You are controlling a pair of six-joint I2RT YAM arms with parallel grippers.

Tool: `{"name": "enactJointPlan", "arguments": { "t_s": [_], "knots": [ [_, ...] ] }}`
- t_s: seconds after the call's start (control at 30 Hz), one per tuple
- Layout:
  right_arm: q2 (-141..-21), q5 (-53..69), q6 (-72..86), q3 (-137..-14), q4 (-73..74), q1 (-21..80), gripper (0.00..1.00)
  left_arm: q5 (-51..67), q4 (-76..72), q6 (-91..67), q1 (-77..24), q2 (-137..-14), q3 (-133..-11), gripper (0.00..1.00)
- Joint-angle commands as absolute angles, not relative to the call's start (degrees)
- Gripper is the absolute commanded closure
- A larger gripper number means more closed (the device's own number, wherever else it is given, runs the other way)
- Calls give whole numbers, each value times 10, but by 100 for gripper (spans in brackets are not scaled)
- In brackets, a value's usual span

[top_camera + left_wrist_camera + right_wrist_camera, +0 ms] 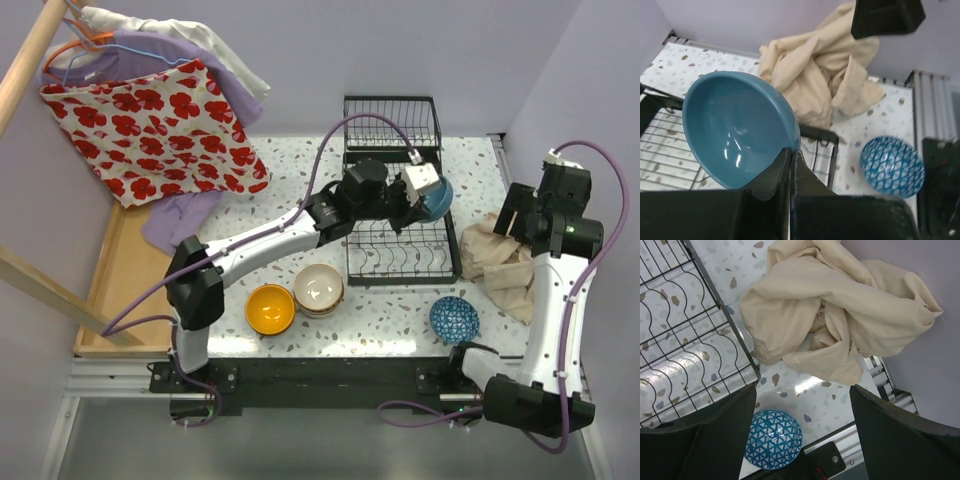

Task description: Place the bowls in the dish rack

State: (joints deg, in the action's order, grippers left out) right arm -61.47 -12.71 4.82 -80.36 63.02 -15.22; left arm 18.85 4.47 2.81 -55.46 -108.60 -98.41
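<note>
Pinching blue bowl (735,125) rim, left hand (791,155) hides its lower edge.

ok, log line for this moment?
left jaws shut on blue bowl | bowl over dish rack | right jaws open, empty | patterned bowl on table

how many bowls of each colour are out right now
plain blue bowl: 1, held in the left gripper
orange-yellow bowl: 1
cream bowl: 1
blue-white patterned bowl: 1
total: 4 (the cream bowl may sit on another one; cannot tell)
</note>
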Motion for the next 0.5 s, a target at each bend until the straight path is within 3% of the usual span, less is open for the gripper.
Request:
{"name": "enactJointPlan", "arguments": {
  "t_s": [0.0,0.27,0.47],
  "knots": [
    [-631,-130,32,-814,624,-157,21,256,-242,-158,-530,-1114,-948,100],
    [-673,-126,27,-822,615,-156,21,274,-510,-345,-502,-1224,-940,100],
    [-700,-121,27,-812,611,-156,22,243,-576,-511,-483,-1326,-993,100]
  ]
}}
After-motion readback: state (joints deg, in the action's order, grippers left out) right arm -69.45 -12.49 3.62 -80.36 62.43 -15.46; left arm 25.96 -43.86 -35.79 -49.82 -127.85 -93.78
